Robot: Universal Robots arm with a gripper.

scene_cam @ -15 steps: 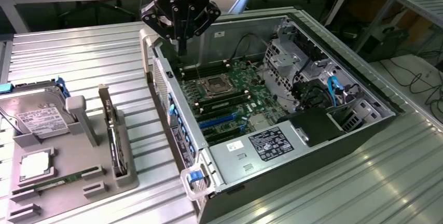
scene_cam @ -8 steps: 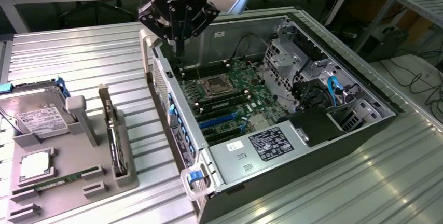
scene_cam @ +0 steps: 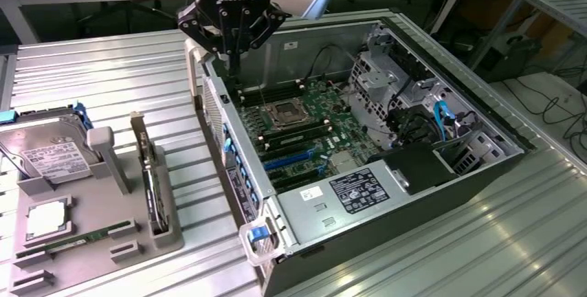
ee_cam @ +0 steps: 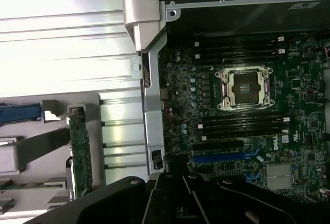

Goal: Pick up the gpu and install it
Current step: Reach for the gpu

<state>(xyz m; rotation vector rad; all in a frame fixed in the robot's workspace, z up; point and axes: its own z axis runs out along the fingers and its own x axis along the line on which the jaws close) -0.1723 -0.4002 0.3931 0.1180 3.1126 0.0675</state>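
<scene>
In the exterior view the gripper (scene_cam: 233, 63) hangs over the back edge of the open computer case (scene_cam: 413, 242). Its jaws look pressed together into one dark tip, with nothing between them. The gpu (scene_cam: 151, 180) is well apart from it. It stands thin on its edge in a slot of the grey holder (scene_cam: 170, 235), on the exterior view's left, near the hard drive (scene_cam: 46, 152). The hard drive has a white label and the case has a black label (scene_cam: 362, 190) — both have writing too small to read.

In the wrist view the gpu (ee_cam: 80, 152) shows as a green strip in its slot, outside the case wall. The dark gripper (ee_cam: 191, 203) shows at the bottom, below the green board's blue slot (ee_cam: 221, 158). There are little white marks on the board, but I cannot read them.

What could go wrong? I think the card is thin and stands tall, so a grab that is off to one side could tip it or jam it in its slot. The case wall stands between the gripper and the card — a low path could bump it.
</scene>
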